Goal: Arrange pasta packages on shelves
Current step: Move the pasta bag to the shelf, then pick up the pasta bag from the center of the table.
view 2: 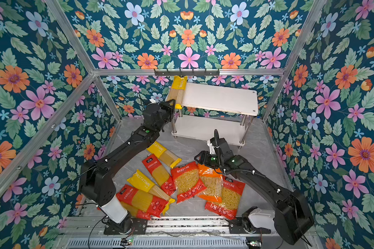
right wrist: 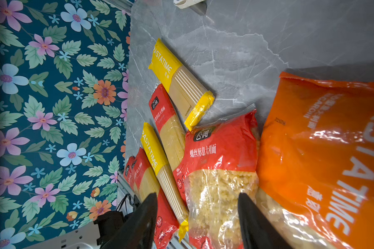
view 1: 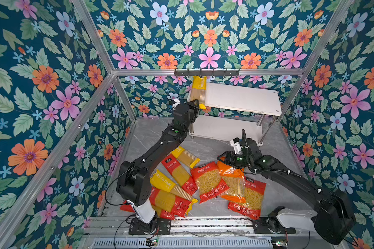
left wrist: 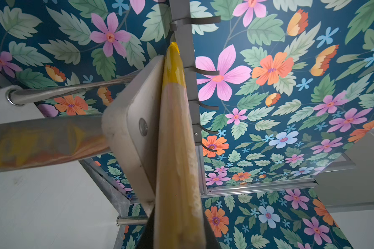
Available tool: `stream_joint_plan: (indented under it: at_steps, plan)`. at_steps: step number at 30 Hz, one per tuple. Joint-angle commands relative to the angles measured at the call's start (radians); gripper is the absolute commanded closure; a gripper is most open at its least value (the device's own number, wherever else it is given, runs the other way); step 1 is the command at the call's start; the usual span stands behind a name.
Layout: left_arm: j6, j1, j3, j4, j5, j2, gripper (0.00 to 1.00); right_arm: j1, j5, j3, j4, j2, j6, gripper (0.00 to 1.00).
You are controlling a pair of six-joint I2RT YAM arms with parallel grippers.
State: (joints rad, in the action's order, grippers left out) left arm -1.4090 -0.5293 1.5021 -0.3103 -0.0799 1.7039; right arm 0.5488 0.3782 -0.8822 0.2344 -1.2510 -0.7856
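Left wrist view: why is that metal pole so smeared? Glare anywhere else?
Left wrist view: the chrome post is near the lens, out of focus, mirroring yellow and orange; right wrist view: white glare streaks the orange bag; both top views: sharp, evenly lit.

We see glossy plastic pasta packages, mirror-bright metal posts, matt white shelves, perhaps laminate, and a smooth marbled tabletop.

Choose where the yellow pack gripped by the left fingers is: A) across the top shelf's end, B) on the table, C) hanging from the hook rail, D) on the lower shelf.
A: the yellow pack lies across the top shelf's end, its near tip between the left fingers.
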Motion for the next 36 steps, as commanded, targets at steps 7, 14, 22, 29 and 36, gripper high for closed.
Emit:
stream_joint_plan:
  at_steps: [7, 14, 22, 29, 36]
  plan:
    - [0.033, 0.005, -0.071, -0.079, 0.003, -0.041, 0.5, -0.001, -0.022, -0.014, -0.018, 0.007, -0.005, 0.39]
    - [0.121, 0.036, -0.16, -0.005, 0.052, -0.146, 0.18, -0.173, 0.143, -0.017, -0.084, 0.083, -0.116, 0.37]
    - [0.362, 0.126, -0.424, 0.203, 0.022, -0.435, 0.06, -0.141, 0.108, -0.012, -0.081, 0.103, -0.13, 0.35]
    - [0.532, 0.137, -0.702, 0.414, -0.122, -0.66, 0.08, 0.153, -0.017, -0.123, -0.043, -0.162, -0.032, 0.4]
    - [0.503, 0.138, -0.945, 0.384, -0.105, -0.717, 0.09, 0.21, -0.043, -0.404, 0.098, -0.523, 0.152, 0.39]
